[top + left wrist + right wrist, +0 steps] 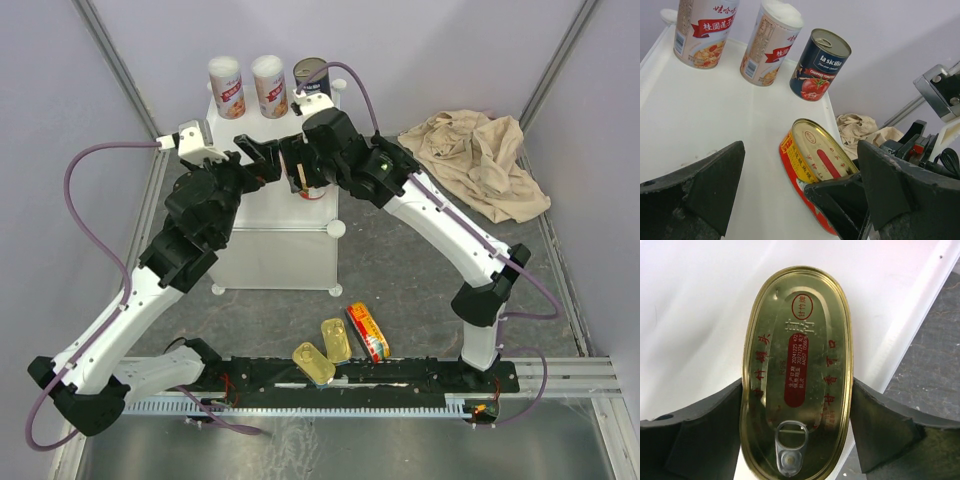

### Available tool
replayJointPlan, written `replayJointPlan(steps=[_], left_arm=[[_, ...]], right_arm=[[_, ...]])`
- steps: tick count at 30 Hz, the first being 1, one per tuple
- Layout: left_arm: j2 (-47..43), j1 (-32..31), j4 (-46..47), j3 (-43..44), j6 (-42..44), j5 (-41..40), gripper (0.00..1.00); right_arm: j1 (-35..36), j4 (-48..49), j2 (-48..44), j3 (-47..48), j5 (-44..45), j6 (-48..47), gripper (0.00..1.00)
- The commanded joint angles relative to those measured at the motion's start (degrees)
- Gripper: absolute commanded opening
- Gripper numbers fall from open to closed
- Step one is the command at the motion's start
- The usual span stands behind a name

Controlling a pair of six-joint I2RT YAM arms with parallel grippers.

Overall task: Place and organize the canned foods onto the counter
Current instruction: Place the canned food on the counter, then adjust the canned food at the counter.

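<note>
White desk (pixel 700 115) top: right end effector (pixel 795 390) opens around the tilted red-yellow oblong tin (pixel 797 340); left end effector (pixel 800 145) hovers alongside, spread wide.

**Lighting and image quality.** Even, diffuse light from above leaves all three views bright.

- **Overhead view:** sharp throughout. Shadows on the table (pixel 420 290) are soft and faint. The counter (pixel 275 250) is white but not blown out on top, and its edges are easy to trace.
- **Left wrist view:** the far cans (pixel 820 65) are crisp and their labels legible. The left fingers (pixel 695 185), close to the lens, are dark and slightly soft.
- **Right wrist view:** the tin (pixel 797 370) lid is sharp, its print readable under a mild gold sheen. The right fingers (pixel 695 430) are dim and blurred.
</note>
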Motion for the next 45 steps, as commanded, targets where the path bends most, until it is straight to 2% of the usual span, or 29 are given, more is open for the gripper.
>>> replayJointPlan(steps=[1, 3, 5, 15, 23, 25, 29, 30, 33, 37, 45], left_arm=[[-0.1, 0.0, 3.1, 0.3, -1.3, -0.3, 0.99], [0.0, 0.0, 3.0, 0.5, -1.5, -0.2, 0.99], [0.1, 0.0, 3.0, 0.6, -1.8, -0.2, 0.99], [0.8, 0.0, 1.6, 2.1, -2.0, 0.4, 0.99], [1.8, 0.0, 0.7, 3.6, -1.7, 1.9, 0.99], [1.8, 0.0, 0.7, 3.5, -1.8, 2.0, 0.99], [1.6, 0.0, 0.7, 3.8, -1.7, 2.3, 1.0], [1.5, 0.0, 0.7, 3.8, -1.7, 2.4, 1.0], [1.2, 0.0, 0.4, 3.7, -1.7, 3.2, 1.0], [0.7, 0.0, 0.0, 3.3, -1.7, 3.8, 0.99], [-0.4, 0.0, -0.7, 2.2, -1.5, 5.0, 0.98]], right_arm=[[0.7, 5.5, -2.9, -1.7, -0.5, -0.1, 0.86], [0.7, 6.2, -3.7, -2.6, -0.7, -0.2, 0.93], [0.7, 6.4, -4.3, -3.1, -0.9, -0.2, 0.95], [0.7, 11.2, -11.7, -10.1, -0.7, -0.6, 0.95], [0.7, 17.4, -20.6, -22.5, 2.2, 0.0, 0.92], [0.6, 18.9, -22.2, -25.2, 2.9, 0.4, 0.88], [0.6, 22.8, -25.9, -30.3, 5.1, 0.6, 0.6], [0.6, 22.8, -26.4, -30.6, 6.3, 0.5, 0.49], [0.4, 22.2, -26.3, -30.2, 7.3, 0.5, 0.37], [-0.4, 20.8, -23.4, -28.6, 7.1, 1.1, 0.3], [-2.0, 23.4, -20.4, -29.1, 3.4, 3.2, 0.29]])
